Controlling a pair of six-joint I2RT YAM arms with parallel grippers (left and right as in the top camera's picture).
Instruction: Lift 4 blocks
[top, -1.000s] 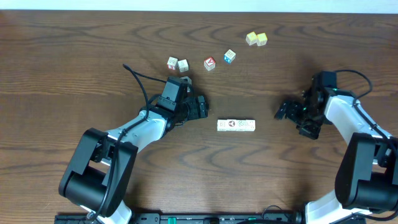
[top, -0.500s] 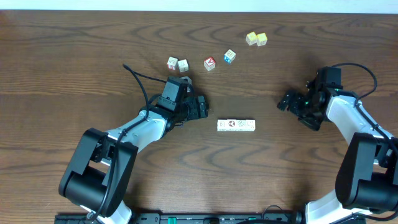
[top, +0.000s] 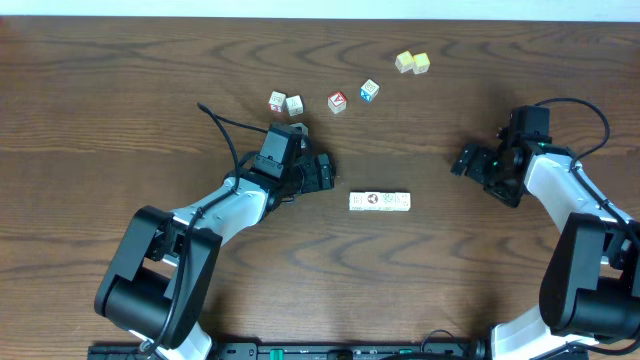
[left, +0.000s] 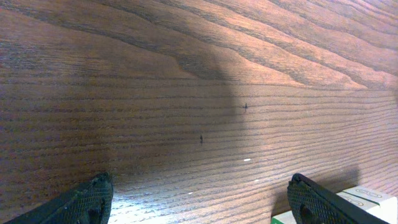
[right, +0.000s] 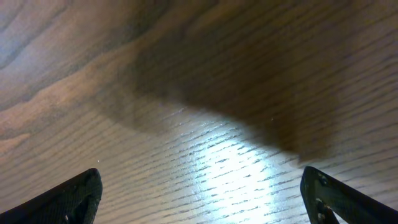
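Likely light, rigid, slick: pinch the mid-frame row of four blocks (top: 380, 201) endwise; left gripper (top: 325, 172) and right gripper (top: 462, 160) gape wide, empty.

The table (top: 120, 90) is dark brown wood with wavy, lighter grain lines, glossy where light strikes it; the blocks (top: 380, 201) are cream-white with faint printed marks, one mark red-brown; two pale cubes (top: 285, 103) carry small coloured marks too small to make out; the red-faced cube (top: 337, 102) and the blue-faced cube (top: 369, 91) are white around their prints; the pale yellow cubes (top: 412, 63) look plain; the left gripper (top: 322, 172) and right gripper (top: 467, 162) are black; the cable (top: 222, 125) is black.
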